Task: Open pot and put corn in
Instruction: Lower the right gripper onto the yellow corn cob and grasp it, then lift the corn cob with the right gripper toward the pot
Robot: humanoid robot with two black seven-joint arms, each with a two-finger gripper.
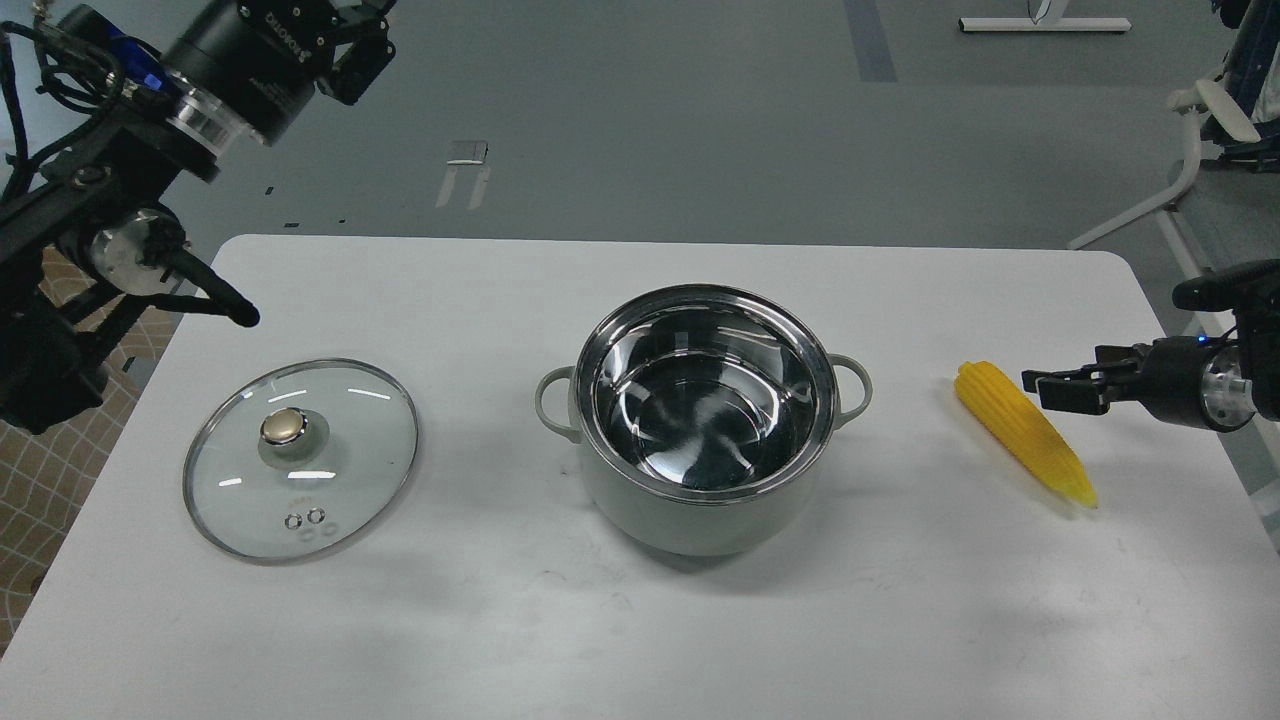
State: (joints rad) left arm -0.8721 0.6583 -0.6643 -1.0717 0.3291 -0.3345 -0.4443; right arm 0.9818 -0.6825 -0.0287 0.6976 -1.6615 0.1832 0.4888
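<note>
The pot (pixel 700 500) stands open in the middle of the white table (pixel 620 640), its shiny steel inside empty. The glass lid (pixel 300 458) with a brass-coloured knob lies flat on the table to its left. The yellow corn (pixel 1020 432) lies on the table to the pot's right. My right gripper (pixel 1050 388) is low, just right of the corn's thick end and pointing at it; it looks dark and side-on. My left gripper (pixel 362 45) is raised high at the top left, far above the lid, partly cut off by the view's top edge.
The table's right edge runs a little to the right of the corn. A checked cloth (pixel 60 470) shows off the table's left edge. A white frame (pixel 1180 190) stands on the grey floor at the far right.
</note>
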